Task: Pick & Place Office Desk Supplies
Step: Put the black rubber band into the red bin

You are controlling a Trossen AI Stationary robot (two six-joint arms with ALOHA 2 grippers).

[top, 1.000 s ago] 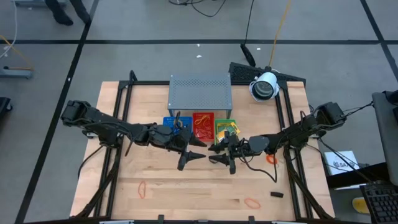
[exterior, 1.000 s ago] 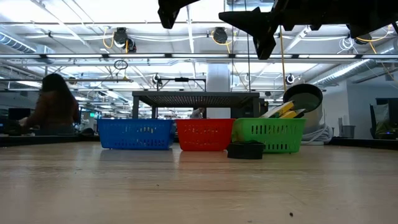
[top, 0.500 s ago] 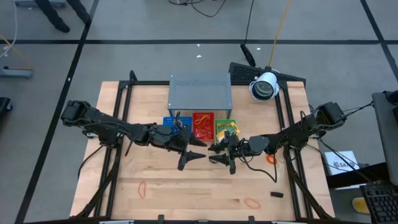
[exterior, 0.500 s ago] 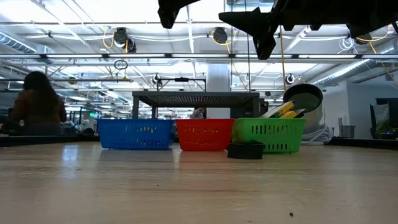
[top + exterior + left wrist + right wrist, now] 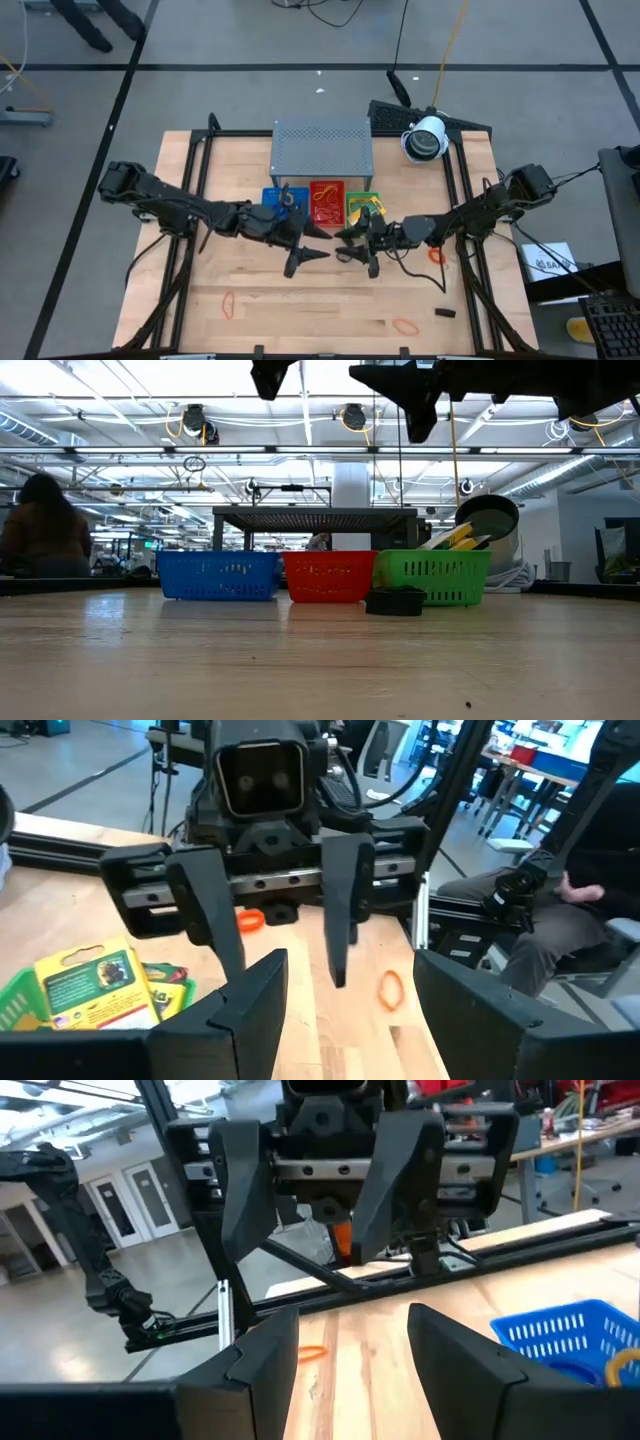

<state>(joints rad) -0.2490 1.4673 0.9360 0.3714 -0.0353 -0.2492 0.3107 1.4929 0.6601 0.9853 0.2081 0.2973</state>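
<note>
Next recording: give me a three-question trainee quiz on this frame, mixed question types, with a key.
1. True or false: the left gripper and the right gripper both hang open above the table, holding nothing.
2. Multiple choice: which tray holds the yellow-and-green packets?
A. blue tray
B. red tray
C. green tray
3. Fill in: the loose rubber bands near the table's front edge are coloured ____.

Key
1. True: both sets of fingers are spread and empty, facing each other in front of the trays.
2. C.
3. Orange.
</note>
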